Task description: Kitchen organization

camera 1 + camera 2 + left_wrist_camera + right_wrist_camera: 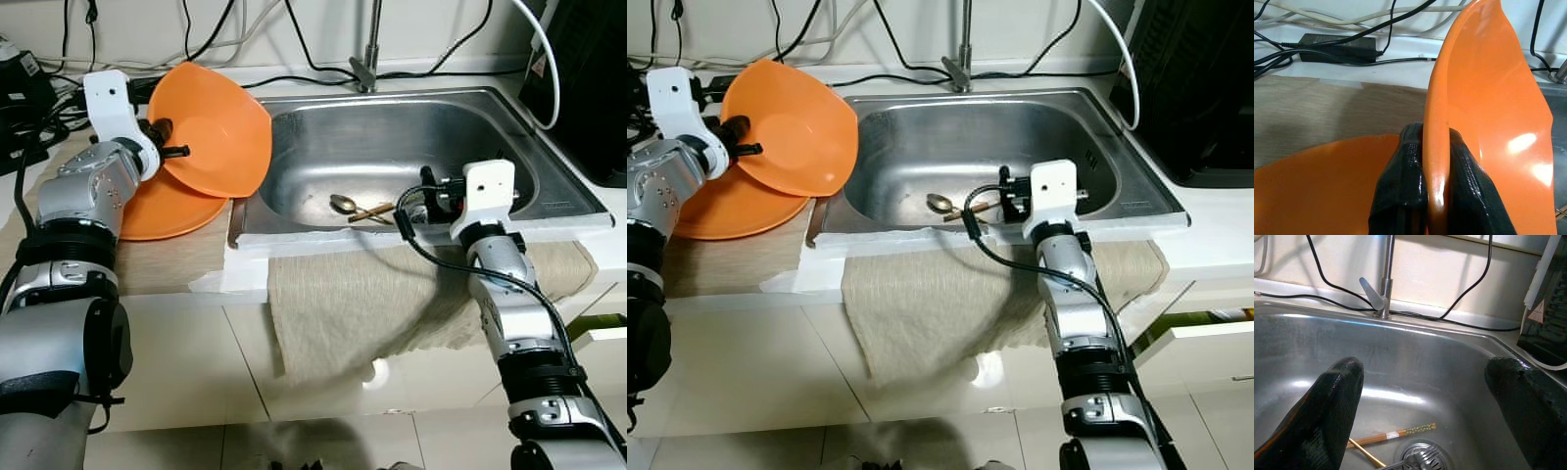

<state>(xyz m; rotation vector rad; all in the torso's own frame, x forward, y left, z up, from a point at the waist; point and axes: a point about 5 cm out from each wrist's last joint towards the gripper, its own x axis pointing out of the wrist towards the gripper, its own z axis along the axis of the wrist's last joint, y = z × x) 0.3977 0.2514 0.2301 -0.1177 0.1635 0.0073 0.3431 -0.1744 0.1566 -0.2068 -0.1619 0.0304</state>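
My left gripper (168, 140) is shut on the rim of an orange bowl (217, 127), held tilted on edge above the left lip of the steel sink (509, 117). In the left wrist view both black fingers (1408, 196) pinch that rim (1437, 161). A second orange dish (171, 211) lies flat on the counter beneath it. My right gripper (416, 201) hangs open over the sink's front right, holding nothing. On the sink floor lie a metal spoon (343, 203) and wooden chopsticks (1393, 434) near the drain (1420, 458).
The faucet (367, 59) stands behind the sink. A beige cloth (372, 294) hangs over the counter's front edge. Cables and a power adapter (1337, 41) run along the back wall. A black appliance (588, 78) stands at the far right.
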